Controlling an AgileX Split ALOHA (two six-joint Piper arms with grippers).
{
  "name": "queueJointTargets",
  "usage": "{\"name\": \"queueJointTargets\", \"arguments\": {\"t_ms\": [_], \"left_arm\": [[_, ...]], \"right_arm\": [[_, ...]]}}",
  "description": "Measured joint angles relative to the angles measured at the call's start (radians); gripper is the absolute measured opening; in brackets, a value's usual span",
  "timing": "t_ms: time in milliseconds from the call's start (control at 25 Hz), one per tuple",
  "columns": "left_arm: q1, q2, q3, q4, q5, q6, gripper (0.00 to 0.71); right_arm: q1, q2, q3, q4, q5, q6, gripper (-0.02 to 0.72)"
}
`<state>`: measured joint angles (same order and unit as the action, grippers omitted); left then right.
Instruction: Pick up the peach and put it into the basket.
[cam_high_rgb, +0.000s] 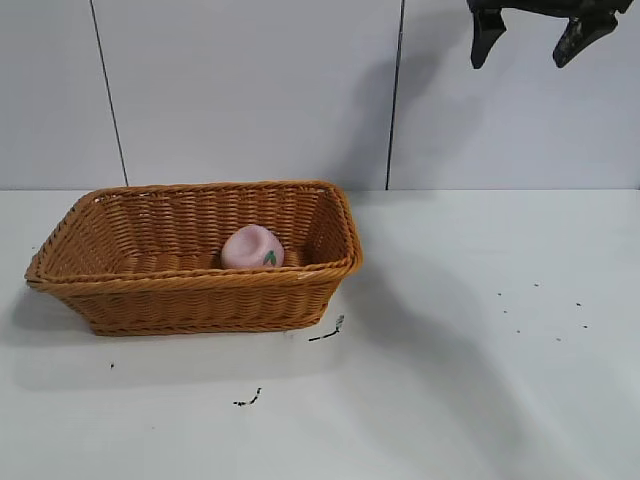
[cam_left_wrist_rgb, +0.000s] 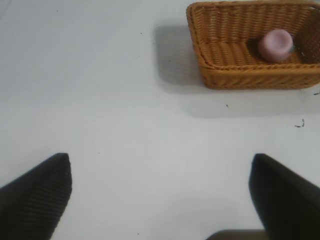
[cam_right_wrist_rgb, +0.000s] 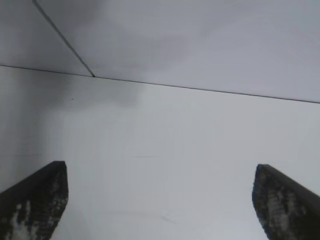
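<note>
The peach (cam_high_rgb: 252, 247) lies inside the basket (cam_high_rgb: 190, 290), on the floor near the front wall and toward the basket's right end, dimple tilted and its green leaf mark facing the exterior camera. Nothing touches it, so the drop looks done, and the woven walls should keep it from rolling out.

The basket stands flat on the white table (cam_high_rgb: 480, 380), with a few dark specks on the surface in front of it.

The right gripper (cam_high_rgb: 530, 38) hangs high above the table, well to the right of the basket, its fingers spread wide and empty; that spread suits a hand that has let go. The left gripper (cam_left_wrist_rgb: 160, 200) is far from the basket, fingers likewise apart with nothing between them, apparently parked.
</note>
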<state>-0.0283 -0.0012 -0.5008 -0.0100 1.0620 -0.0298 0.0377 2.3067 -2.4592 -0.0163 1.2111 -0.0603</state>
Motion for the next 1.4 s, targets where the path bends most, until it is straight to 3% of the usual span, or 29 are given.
{"name": "queueJointTargets", "arguments": {"t_ms": [320,1040,1200,1400], "left_arm": [[0.0,0.0,0.0,0.0,0.0,0.0,0.693],[0.0,0.0,0.0,0.0,0.0,0.0,0.693],[0.0,0.0,0.0,0.0,0.0,0.0,0.693],[0.0,0.0,0.0,0.0,0.0,0.0,0.693]], "right_arm": [[0.0,-0.236,0.3,-0.006,-0.001,0.0,0.696],[0.0,-1.308,1.36,-0.006,0.0,0.003,0.696],[0.0,-1.628,1.687,0.016,-0.078,0.003,0.696],[0.0,-1.917,1.882,0.039,-0.166,0.011,0.696]]}}
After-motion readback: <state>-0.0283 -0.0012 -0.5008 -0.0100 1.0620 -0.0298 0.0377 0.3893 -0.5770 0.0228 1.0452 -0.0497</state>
